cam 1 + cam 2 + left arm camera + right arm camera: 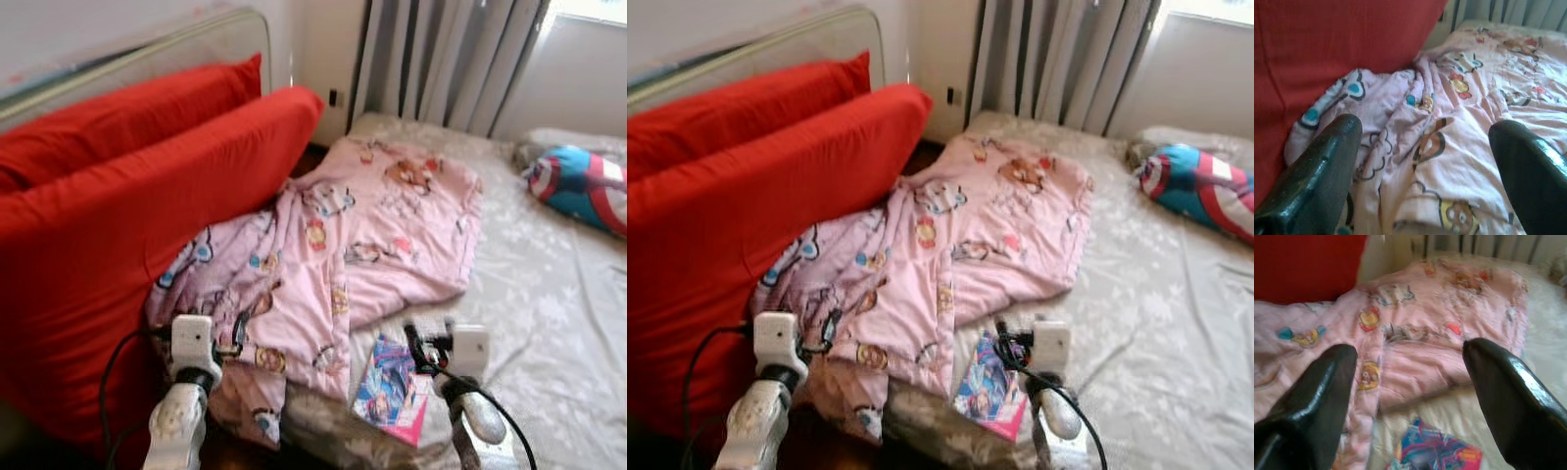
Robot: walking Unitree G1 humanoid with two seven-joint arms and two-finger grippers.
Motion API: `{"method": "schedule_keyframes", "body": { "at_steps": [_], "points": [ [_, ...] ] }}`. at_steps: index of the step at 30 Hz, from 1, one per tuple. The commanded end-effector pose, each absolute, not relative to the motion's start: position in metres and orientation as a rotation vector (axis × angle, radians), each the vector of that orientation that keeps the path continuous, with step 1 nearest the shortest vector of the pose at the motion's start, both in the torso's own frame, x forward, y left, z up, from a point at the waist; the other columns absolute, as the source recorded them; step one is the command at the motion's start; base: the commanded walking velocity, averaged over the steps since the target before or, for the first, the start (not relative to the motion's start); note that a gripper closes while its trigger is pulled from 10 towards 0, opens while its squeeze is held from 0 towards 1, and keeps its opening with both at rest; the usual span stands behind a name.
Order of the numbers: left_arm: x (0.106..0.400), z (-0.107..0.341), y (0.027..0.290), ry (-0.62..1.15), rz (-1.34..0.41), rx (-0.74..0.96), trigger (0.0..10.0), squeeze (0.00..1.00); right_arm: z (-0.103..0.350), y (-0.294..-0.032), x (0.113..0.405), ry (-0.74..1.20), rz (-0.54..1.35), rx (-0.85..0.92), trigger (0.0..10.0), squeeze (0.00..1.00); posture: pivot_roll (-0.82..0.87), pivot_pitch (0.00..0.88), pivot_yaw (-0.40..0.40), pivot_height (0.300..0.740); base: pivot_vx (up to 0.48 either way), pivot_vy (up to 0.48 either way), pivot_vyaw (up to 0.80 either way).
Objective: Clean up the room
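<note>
Now both grippers hang well above the near edge of the bed [549,323], fingers spread wide and holding nothing. The left gripper [1425,147] faces the crumpled near end of the pink blanket [362,235], which lies rumpled from the red cushions [118,196] across toward the bed's middle. The right gripper [1410,377] looks over the blanket's edge, with a colourful book [392,392] just beside it; whether it is a book or a packet is hard to tell. This looks like the approach before a first grasp. Next, each gripper would need to reach forward and pinch a blanket edge. A striped pillow [583,186] lies well apart.
</note>
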State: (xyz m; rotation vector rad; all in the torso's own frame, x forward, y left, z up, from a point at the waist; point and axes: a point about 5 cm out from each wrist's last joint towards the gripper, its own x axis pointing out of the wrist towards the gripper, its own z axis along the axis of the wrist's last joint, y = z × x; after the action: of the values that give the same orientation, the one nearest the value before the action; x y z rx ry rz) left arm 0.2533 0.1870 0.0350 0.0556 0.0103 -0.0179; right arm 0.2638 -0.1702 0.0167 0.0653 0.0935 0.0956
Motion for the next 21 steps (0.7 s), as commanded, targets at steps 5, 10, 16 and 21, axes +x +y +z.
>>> {"method": "schedule_keyframes", "body": {
  "at_steps": [5,10,16,21],
  "points": [
    [0.251,0.053,0.181,-0.063,-0.059,0.079,10.0,0.0,0.031,-0.169,0.261,0.023,0.116,0.042,10.0,0.0,-0.01,0.076,-0.076,0.74,0.0,0.0,0.0],
    [0.249,0.063,0.187,-0.055,-0.024,0.058,10.0,0.0,0.046,-0.164,0.264,-0.036,0.161,0.014,10.0,0.0,-0.02,0.064,-0.069,0.74,0.0,0.0,0.0],
    [0.255,0.074,0.186,-0.063,-0.007,0.047,10.0,0.0,0.061,-0.169,0.272,-0.066,0.07,0.046,10.0,0.0,-0.03,0.062,-0.067,0.74,0.0,0.0,0.0],
    [0.254,0.077,0.18,-0.071,-0.033,0.058,10.0,0.0,0.065,-0.168,0.273,-0.076,0.058,0.045,10.0,0.0,-0.04,0.055,-0.062,0.74,0.0,0.0,0.0]
  ]
}}
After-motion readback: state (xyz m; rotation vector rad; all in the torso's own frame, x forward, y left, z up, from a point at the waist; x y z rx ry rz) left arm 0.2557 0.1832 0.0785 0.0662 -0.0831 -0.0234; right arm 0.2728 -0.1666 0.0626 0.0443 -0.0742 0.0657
